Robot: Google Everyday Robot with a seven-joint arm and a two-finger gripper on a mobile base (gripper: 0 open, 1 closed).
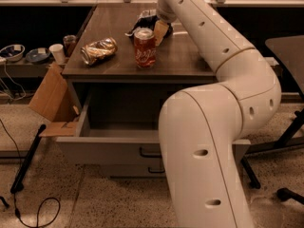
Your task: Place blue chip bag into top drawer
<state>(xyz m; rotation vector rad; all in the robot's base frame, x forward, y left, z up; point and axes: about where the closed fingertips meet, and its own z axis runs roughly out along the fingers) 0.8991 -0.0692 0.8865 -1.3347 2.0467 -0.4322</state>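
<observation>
The red soda can [144, 48] stands upright on the dark wooden table top [190, 56], and all places here are given from it. Just behind the can lies the blue chip bag [144, 21], crumpled and dark. Its lower part is hidden by the can. The gripper [159, 30] is behind the can and a little to its right, at the right edge of the bag and touching it or almost touching it. Whether the gripper is open or closed on the bag cannot be told from this view. The white arm [223, 46] goes from the gripper to the right of the can and then bends down in front of the table.

To the left of the can, well apart from it, the crushed gold can [99, 51] lies on its side. Below the can, under the table top, the top drawer [109, 148] is pulled out, and its inside looks dark. Below this, the lower drawer [142, 171] is closed. Down and to the left of the can, a cardboard box [50, 99] leans against the side of the table.
</observation>
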